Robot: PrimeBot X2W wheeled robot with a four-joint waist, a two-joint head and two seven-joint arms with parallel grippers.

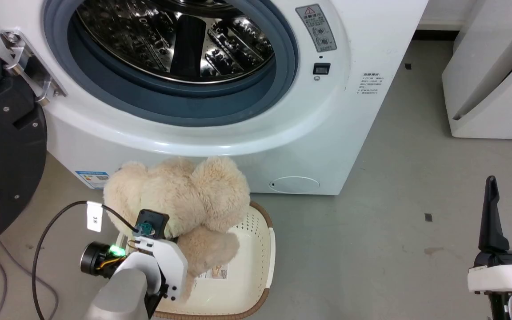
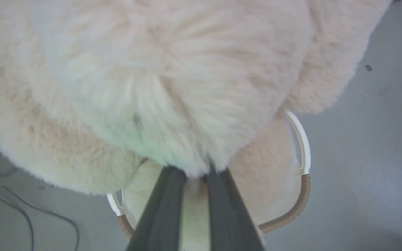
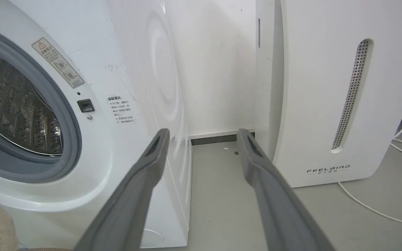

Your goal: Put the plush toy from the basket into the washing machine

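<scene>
The fluffy cream plush toy (image 1: 180, 195) hangs lifted above the oval cream basket (image 1: 256, 249), just below the washing machine (image 1: 238, 129) whose porthole stands open, steel drum (image 1: 176, 40) showing. My left gripper (image 2: 195, 172) is shut on the toy's fur; in the head view its fingers are buried behind the toy. In the left wrist view the plush toy (image 2: 159, 76) covers most of the basket (image 2: 300, 153) underneath. My right gripper (image 1: 511, 191) stands open at the lower right, empty, and in its own view the right gripper (image 3: 202, 137) points between the washing machine (image 3: 117, 104) and a white appliance.
The dark round door (image 1: 2, 151) is swung open to the left. A white FEELBIRD appliance (image 3: 326, 87) stands at the right, with a white cord (image 3: 379, 209) on the grey floor. Dark cables (image 1: 38, 266) lie on the floor at the left.
</scene>
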